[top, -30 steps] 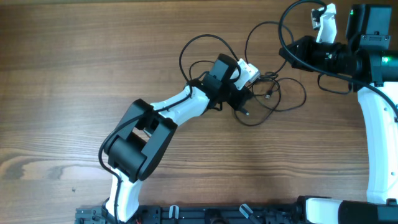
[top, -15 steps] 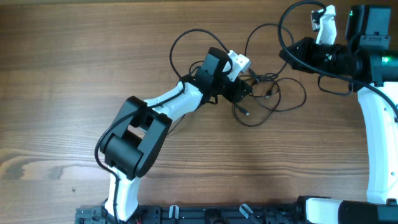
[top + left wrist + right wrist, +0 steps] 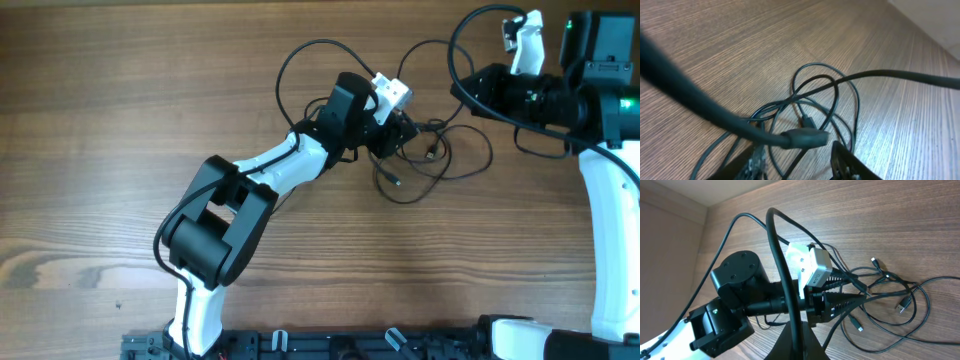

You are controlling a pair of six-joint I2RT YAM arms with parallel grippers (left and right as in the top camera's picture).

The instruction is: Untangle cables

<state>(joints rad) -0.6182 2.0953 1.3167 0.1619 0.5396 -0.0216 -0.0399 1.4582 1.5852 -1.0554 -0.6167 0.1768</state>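
Note:
The cables [image 3: 440, 150] lie as a loose tangle of thin black wires with small plugs on the wood, right of centre. My left gripper [image 3: 400, 131] is in the tangle's left side, its jaws apart. In the left wrist view a plug end [image 3: 806, 137] hangs across the gap just above the left gripper [image 3: 797, 162], and wire loops [image 3: 826, 97] lie beyond. My right gripper [image 3: 463, 88] hovers at the far right, shut on one cable [image 3: 781, 275]. That strand rises from the shut right gripper [image 3: 797, 347] and curves off toward the tangle [image 3: 890, 295].
The left arm's white wrist camera [image 3: 392, 92] and its own thicker lead [image 3: 290, 65] loop over the far side of the tangle. The right arm's body [image 3: 600, 190] runs along the table's right edge. Bare wood [image 3: 120, 120] stretches to the left.
The left gripper's jaws, shut a second ago, now stand apart. Its wrist has shifted slightly toward the far side of the table. The right arm has stayed still.

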